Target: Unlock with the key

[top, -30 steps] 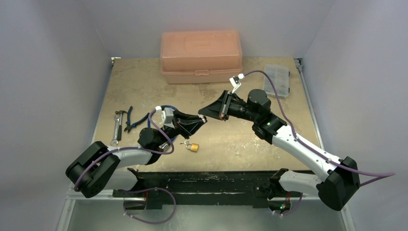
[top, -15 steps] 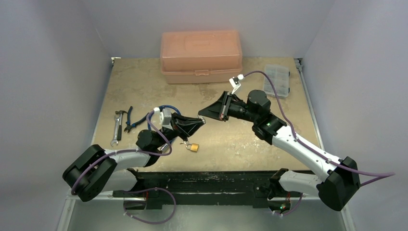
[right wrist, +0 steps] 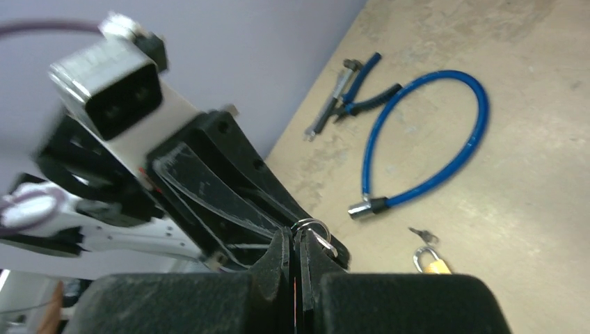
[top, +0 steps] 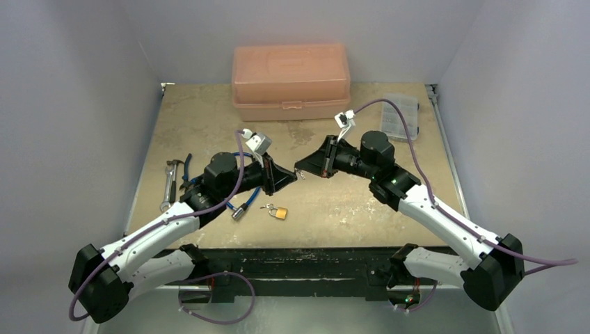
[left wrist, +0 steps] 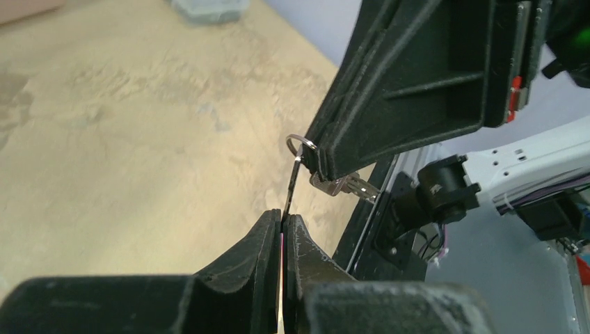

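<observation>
While left fingers (left wrist: 257, 257) and right fingers (left wrist: 403, 83) both clench the key (left wrist: 291, 184) aloft, near the brass padlock (top: 278, 213), we should free one pinch only once the other holds firm.

Overhead camera looks down; both wrist cameras closely share the key (left wrist: 290, 186).

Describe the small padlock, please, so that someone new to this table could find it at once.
From the salmon toolbox at the back of the table, come forward past where the left gripper and the right gripper meet. The padlock lies just beyond them, towards the near edge, right of the blue cable's metal end. It alone is brass-coloured, with a silver shackle.
</observation>
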Motion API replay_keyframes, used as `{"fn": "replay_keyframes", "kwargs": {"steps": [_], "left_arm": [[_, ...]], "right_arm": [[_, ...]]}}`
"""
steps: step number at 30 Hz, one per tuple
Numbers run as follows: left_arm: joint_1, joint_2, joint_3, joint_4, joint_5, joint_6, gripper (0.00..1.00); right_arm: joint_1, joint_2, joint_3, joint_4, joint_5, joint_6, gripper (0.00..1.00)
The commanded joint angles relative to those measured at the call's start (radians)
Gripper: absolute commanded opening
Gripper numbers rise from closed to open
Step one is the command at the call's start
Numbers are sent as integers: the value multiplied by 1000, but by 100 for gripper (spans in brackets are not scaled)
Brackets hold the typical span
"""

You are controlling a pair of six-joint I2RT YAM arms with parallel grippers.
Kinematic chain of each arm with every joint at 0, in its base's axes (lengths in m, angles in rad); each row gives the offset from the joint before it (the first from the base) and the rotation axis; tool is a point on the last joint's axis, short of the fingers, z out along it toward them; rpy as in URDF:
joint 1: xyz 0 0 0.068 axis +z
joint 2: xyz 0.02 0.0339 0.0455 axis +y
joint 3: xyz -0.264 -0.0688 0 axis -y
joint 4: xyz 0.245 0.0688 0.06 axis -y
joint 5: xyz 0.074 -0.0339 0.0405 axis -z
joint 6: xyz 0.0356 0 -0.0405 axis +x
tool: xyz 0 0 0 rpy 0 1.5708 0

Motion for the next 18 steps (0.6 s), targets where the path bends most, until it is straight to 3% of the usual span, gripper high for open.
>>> {"fn": "replay_keyframes", "kwargs": {"steps": [1, 5, 10, 12, 16, 18], "left_arm": [[3, -36, 180, -417, -84, 105, 0], [4, -39, 256, -578, -87, 181, 0], [4, -27, 289, -658, -64, 230, 0], [4, -26, 280, -657, -56, 238, 0], [4, -12, 271, -660, -42, 252, 0], [3, -10, 273, -662, -26, 264, 0]], "right_arm": [[3, -38, 11, -163, 24, -168, 0], [3, -64, 9, -235, 82, -234, 5], [2, -86, -2, -284, 129, -287, 19], [3, -92, -13, -278, 130, -295, 31], [3, -99, 2, -308, 150, -340, 69], [3, -108, 10, -319, 157, -373, 73]]}}
